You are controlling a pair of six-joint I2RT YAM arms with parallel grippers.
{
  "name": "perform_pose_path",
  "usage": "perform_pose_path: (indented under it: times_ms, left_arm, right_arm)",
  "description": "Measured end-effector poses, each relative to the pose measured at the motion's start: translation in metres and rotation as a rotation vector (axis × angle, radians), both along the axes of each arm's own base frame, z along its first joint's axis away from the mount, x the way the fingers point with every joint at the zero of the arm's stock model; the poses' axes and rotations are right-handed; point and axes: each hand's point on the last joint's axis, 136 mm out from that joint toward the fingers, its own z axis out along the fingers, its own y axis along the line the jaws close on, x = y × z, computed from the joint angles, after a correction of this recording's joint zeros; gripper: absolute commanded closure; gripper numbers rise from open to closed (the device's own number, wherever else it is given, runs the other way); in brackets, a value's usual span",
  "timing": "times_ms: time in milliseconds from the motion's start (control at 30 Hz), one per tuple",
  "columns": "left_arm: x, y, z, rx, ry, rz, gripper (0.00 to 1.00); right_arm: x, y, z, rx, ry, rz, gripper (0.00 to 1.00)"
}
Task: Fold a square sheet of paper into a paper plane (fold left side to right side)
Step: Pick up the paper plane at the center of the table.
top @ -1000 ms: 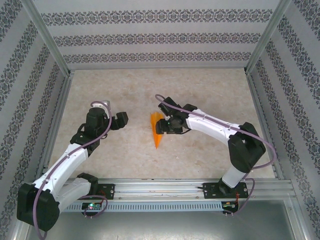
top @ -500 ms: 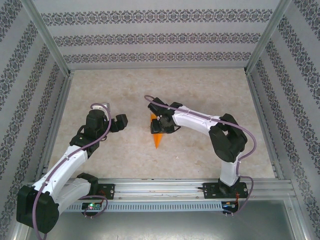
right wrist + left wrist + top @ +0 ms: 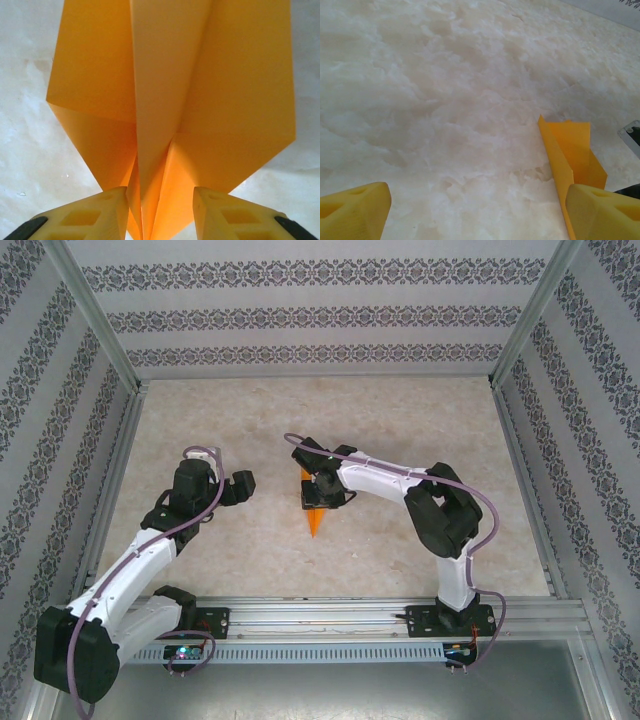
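Right wrist view: right gripper (image 3: 160, 210) has its jaws half-narrowed, one on either side of the centre keel of the paper plane (image 3: 210, 100); whether they actually pinch it I cannot tell. Judgement: thin, light, smooth orange paper, stiff only along its creases and easily crushed or slipped, so take it low on the layered keel, not by the wings. It lies mid-table (image 3: 400, 420) on the pale mottled surface; left gripper (image 3: 243, 483) hangs wide open, apart to its left, holding nothing.

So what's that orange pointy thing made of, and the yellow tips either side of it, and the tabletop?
The orange plane looks like thin matte paper: sharp creases, flat folded layers. The yellow fingers look like dull moulded plastic, with square recesses. The tabletop looks like pale marble-patterned stone or laminate; unclear which.
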Motion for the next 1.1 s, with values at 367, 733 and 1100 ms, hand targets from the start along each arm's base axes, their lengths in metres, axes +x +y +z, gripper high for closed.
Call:
perform_pose_path:
  times_ms: [367,733,1100]
  left_arm:
    - [0.000,-0.001,-0.004,0.000,0.013,-0.006,0.09]
    - [-0.001,-0.001,-0.004,0.001,0.016,-0.006,0.09]
    - [-0.001,-0.001,-0.004,0.001,0.017,-0.007,0.09]
  right_arm:
    - [-0.001,0.003,-0.012,-0.005,0.027,0.003,0.72]
    - [-0.001,0.003,-0.022,-0.017,0.046,0.000,0.80]
    - [-0.001,0.004,-0.024,-0.017,0.049,-0.008,0.89]
